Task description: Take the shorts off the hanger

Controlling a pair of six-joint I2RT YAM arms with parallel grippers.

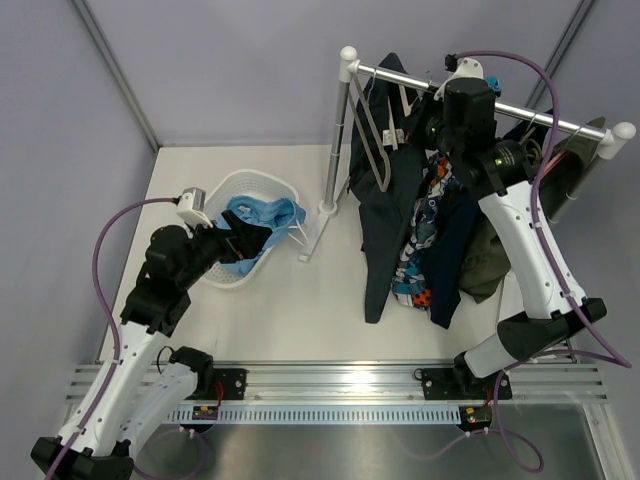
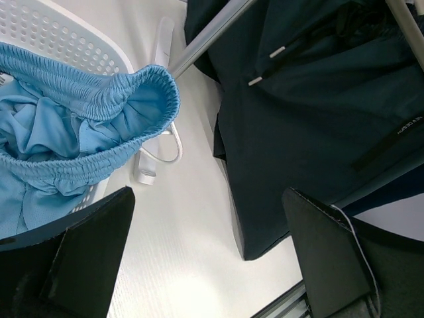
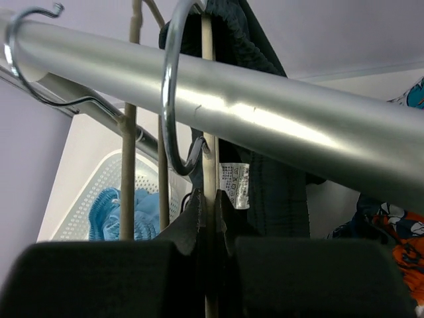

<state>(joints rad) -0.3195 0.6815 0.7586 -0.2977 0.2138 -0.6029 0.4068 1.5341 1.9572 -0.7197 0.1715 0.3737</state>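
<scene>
Right claw (image 3: 212,212) is pinched shut on the thin stem of the hanger (image 3: 207,99) under the rail (image 3: 278,126), presumably so the dark shorts (image 1: 385,215) hung there can be freed. Left claw (image 2: 205,258) is held wide over the basket (image 2: 59,33), where light blue shorts (image 2: 66,132) lie.

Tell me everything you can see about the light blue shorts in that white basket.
The light blue shorts are soft, thin-looking cloth with a gathered elastic waistband. They lie crumpled in the white perforated basket, not hung up, the waistband gaping open and spilling over the rim toward the rack. The left gripper hangs open close above them; whether it touches the cloth is unclear.
</scene>
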